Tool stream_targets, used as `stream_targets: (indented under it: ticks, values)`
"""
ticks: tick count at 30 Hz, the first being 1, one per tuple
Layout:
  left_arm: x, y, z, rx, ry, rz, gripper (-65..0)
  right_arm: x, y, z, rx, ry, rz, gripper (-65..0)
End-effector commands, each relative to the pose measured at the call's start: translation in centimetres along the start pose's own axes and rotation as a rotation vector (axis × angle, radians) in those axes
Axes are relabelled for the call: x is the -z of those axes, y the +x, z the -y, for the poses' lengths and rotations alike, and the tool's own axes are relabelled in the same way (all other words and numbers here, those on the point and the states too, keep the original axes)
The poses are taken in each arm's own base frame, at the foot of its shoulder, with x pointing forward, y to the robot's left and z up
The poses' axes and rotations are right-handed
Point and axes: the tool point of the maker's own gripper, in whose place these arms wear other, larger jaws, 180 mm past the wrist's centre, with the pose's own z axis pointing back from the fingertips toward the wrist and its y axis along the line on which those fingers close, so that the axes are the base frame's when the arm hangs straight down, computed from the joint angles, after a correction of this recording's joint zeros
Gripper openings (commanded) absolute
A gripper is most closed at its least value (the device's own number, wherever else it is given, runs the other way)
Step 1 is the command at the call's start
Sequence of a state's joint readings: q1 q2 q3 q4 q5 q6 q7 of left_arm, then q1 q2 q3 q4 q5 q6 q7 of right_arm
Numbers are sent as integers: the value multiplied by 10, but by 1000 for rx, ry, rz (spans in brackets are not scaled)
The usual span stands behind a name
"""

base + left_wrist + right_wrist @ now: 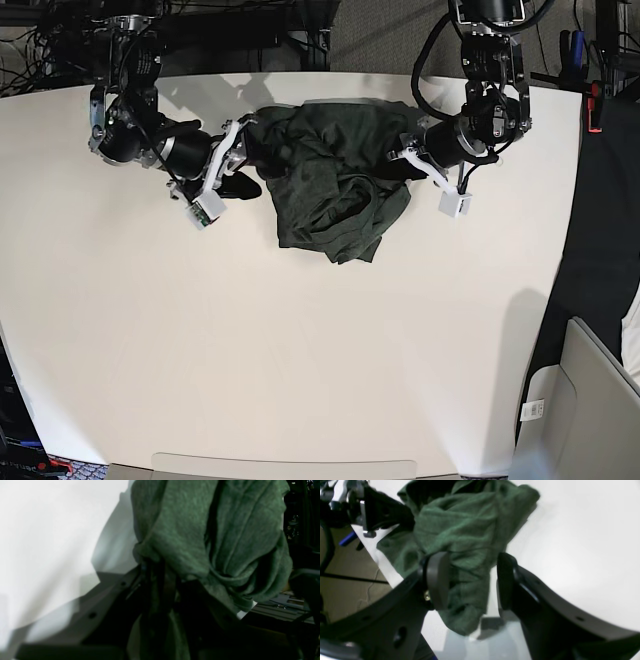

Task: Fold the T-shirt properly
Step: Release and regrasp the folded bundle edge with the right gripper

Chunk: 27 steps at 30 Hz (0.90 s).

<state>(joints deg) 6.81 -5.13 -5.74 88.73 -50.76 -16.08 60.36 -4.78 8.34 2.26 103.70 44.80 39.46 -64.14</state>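
Note:
The dark olive-green T-shirt (335,185) lies crumpled in a heap at the back middle of the white table (300,350). My left gripper (406,150) is at the heap's right edge. In the left wrist view its dark fingers (160,580) are closed, with bunched shirt fabric (190,535) pinched between them. My right gripper (243,165) is at the heap's left edge. In the right wrist view it (470,580) is open, its two pads (437,580) straddling a fold of the shirt (460,530) without pressing it.
The table's back edge (330,75) runs just behind the shirt, with cables and dark gear beyond. The right wrist view shows the table edge (382,567) and floor to the left. A grey box (590,400) stands off the table at the front right.

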Motion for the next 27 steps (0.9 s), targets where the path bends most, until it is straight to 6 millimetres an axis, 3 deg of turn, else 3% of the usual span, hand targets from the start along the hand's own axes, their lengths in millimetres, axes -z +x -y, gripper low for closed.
stream_targets:
  ticks: [1, 14, 21, 27]
  values:
    - [-1, 4, -1, 13, 12, -2, -581, 0, 19, -3, -36, 14, 55, -340]
    - [-2, 2, -1, 15, 12, -4, -581, 2, 18, 8, -80, -47, 29, -340]
    - [-2, 2, 0, 15, 8, -5, -581, 21, -7, 11, 28, -18, -17, -340]
    - [-2, 2, 0, 15, 8, -7, -581, 23, -6, 12, 28, -17, -18, -366]
